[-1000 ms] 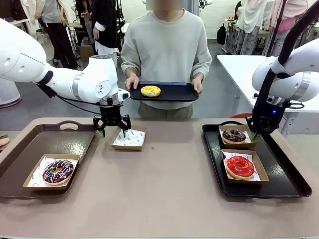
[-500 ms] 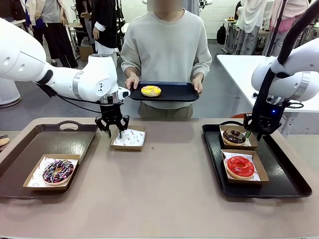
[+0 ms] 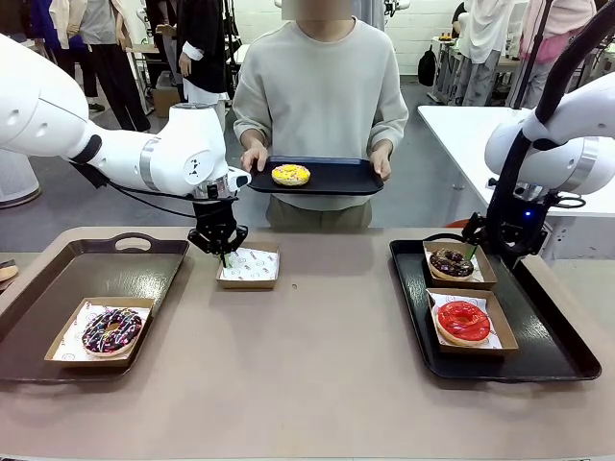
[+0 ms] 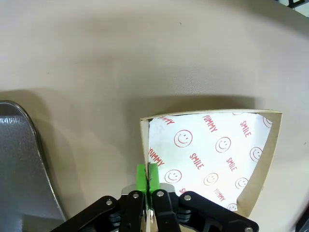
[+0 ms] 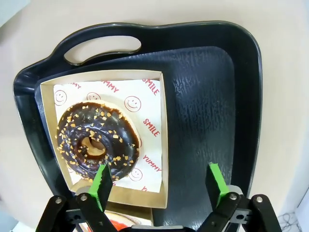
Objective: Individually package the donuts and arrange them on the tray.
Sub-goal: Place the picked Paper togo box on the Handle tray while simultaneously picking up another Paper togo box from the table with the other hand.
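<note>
— Left side of the beige tabletop?
— Carries a long dark handled tray. Holds one shallow brown cardboard box lined with white smiley-print paper, and in that the dark-iced ring donut with pink stripes and coloured sprinkles.

— And just beside that tray?
— Stands a second shallow cardboard box with the same printed liner, straight on the tabletop, with nothing inside. Pinched at its near-left wall by the left gripper: green pads pressed together on the cardboard edge, jaws shut on it.

— Right side?
— Bears a black plastic tray with a loop handle. Contains two more lined cardboard boxes, one behind the other, touching. Far box: chocolate ring donut with pale nut sprinkles. Near box: glossy red ring donut.

— Right gripper?
— Hangs over the far box, near the tray's handle end. Jaws spread wide, gripping nothing; seen from the wrist, one green pad over the chocolate donut's edge, the other over bare tray.

— Fourth donut?
— Yellow-iced ring donut, lying unboxed on a small black tray, held level above the far edge of the tabletop by both hands of a person in a pale green sweatshirt.
</note>
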Tool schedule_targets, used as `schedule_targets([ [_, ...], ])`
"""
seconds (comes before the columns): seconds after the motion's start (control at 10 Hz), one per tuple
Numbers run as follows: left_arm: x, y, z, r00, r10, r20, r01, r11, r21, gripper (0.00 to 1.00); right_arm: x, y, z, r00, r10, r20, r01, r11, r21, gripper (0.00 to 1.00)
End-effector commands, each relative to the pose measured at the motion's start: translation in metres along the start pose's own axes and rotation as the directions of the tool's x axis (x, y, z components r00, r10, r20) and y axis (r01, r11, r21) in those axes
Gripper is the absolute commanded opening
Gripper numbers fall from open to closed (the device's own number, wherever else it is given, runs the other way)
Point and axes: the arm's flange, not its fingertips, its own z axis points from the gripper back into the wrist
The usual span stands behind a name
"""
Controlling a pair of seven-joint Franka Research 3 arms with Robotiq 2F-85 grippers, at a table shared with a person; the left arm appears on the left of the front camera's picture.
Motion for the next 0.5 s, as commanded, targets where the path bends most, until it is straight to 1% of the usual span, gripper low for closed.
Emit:
schedule_targets([
  [0.0, 0.000, 0.002, 0.004, 1.000, 0.005, -0.011, -0.005, 1.000, -0.011, 0.00, 0.004, -0.002, 0.001, 1.000, -0.011, 0.005, 0.011, 1.000, 0.014, 1.00],
  [0.3, -0.001, 0.002, 0.004, 1.000, 0.001, -0.009, -0.001, 1.000, -0.009, 0.00, 0.001, -0.002, 0.004, 1.000, -0.003, 0.011, 0.003, 1.000, 0.031, 1.00],
  [0.4, -0.001, 0.003, 0.008, 1.000, 0.000, -0.027, -0.001, 1.000, -0.026, 0.00, -0.010, 0.002, 0.016, 0.999, 0.041, -0.022, -0.038, 0.992, 0.117, 1.00],
])
